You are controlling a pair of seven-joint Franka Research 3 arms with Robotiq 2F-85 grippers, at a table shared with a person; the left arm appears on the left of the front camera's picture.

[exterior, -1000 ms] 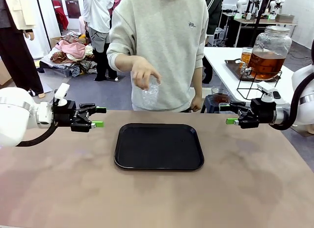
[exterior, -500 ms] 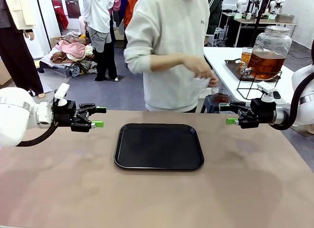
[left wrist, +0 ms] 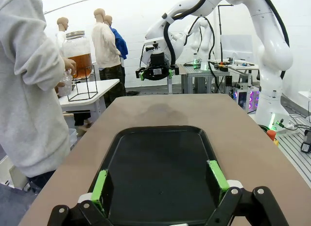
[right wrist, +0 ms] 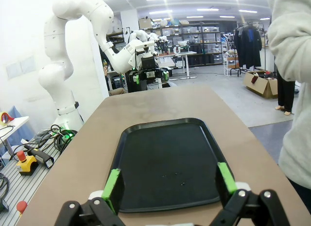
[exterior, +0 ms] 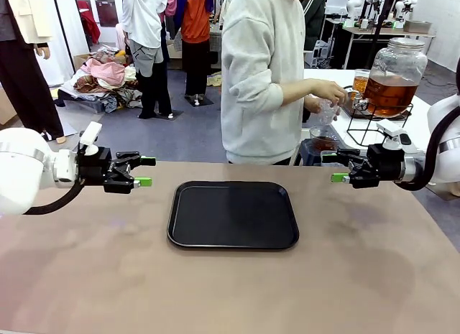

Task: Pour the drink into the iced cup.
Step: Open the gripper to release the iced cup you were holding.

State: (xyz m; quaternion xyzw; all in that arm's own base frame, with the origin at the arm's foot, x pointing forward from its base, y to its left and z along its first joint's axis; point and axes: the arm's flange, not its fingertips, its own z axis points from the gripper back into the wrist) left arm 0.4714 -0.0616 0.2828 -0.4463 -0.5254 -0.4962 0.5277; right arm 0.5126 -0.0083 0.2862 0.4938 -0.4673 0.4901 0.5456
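We see bright, even overhead light, with ceiling strips glaring in the right wrist view. Soft shadows lie on the table [exterior: 374, 276]. Wrist views bend at their edges; backgrounds stay sharp.

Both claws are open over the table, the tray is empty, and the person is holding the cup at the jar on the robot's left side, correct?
Not quite. The jar stands on the side table to the robot's right, as the front view shows; the person holds the cup there. The rest holds: left claw and right claw are open, and the tray is empty.
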